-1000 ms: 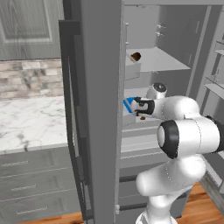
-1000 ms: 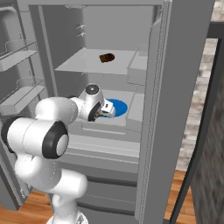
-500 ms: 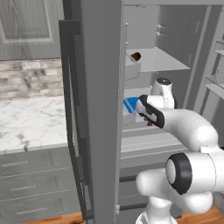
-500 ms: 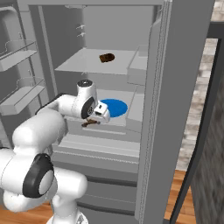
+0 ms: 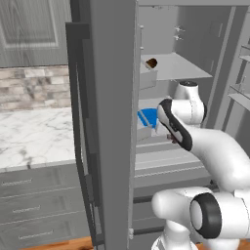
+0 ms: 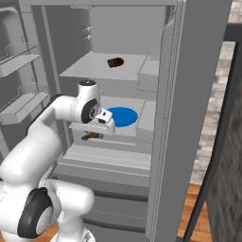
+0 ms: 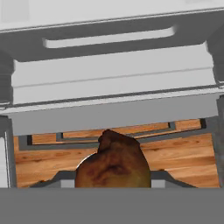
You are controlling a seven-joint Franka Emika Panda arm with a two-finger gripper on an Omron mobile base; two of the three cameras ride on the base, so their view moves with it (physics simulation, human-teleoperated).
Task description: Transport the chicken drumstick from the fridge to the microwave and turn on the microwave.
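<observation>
Hand view puts the chicken drumstick [image 7: 113, 164] right at the fingertips, your gripper [image 6: 94, 136] clamped on it just out front of the fridge [image 6: 198, 71] shelves, so pickup looks done; the microwave run and start remain. Right base view adds the blue plate [image 6: 120, 116] and a dark lump [image 6: 115, 62] up top.
</observation>
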